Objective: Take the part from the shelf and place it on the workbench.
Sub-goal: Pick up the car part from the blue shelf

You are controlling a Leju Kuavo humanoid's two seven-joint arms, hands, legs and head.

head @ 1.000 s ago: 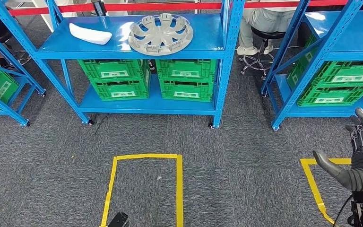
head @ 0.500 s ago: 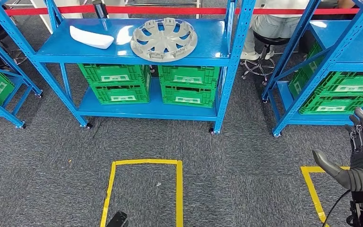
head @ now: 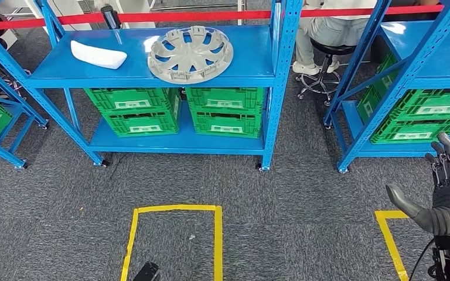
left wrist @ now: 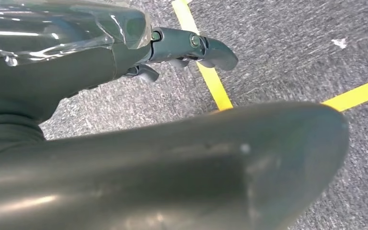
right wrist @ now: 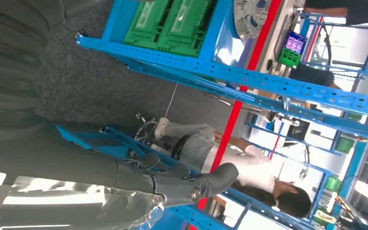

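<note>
Blue steel shelf (head: 152, 73) stands ahead of the right hand (head: 445, 199), well apart from it and off to its left. On the top deck lies a silver wheel cover (head: 190, 54), the part, flat on the deck; just beside it, farther from the hand, rests a white moulded piece (head: 98, 55). Below, four green crates (head: 179, 108) sit stacked in pairs, contents not discernible. A second shelf (head: 413, 70) nearer the hand carries more green crates (head: 428, 114). Yellow floor tape (head: 176, 234) marks the grey carpet. The right hand holds nothing, fingers spread and raised. The left hand (left wrist: 182, 48) hangs above the carpet; it is open and holds nothing.
</note>
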